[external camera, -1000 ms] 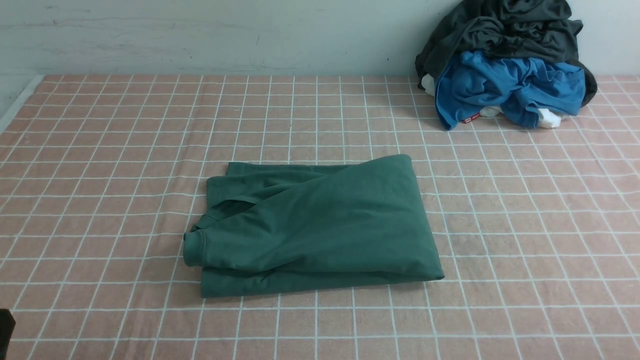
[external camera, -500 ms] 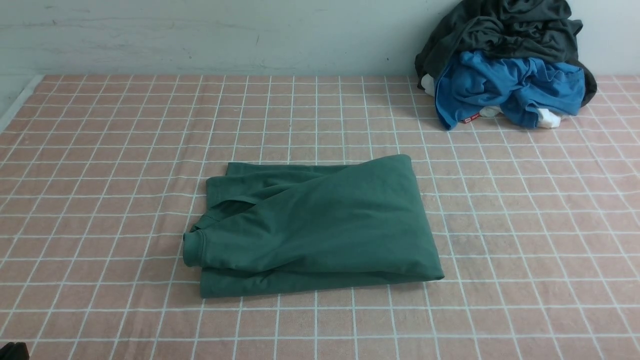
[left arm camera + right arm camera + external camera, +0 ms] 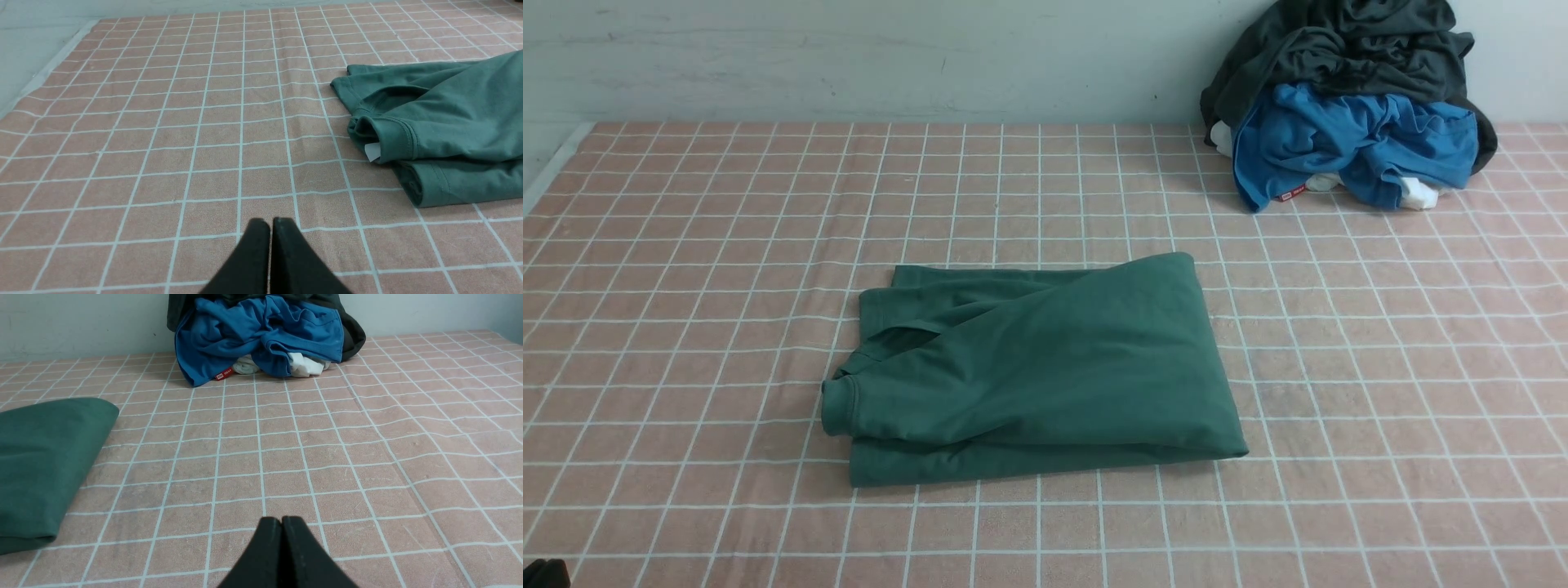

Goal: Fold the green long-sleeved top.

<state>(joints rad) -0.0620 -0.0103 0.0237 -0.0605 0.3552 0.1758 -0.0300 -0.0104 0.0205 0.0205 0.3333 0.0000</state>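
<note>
green top folded flat mid worktop | left gripper and right gripper jaws shut, empty, near side, clear of it | job looks done | clothes pile far right, out of the way

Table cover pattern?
Pink table cover with a white grid of thin lines, clearest in the front view.

Pink checked tabletop, folded green top mid-surface, clothes pile (blue, dark grey) against far wall
</note>
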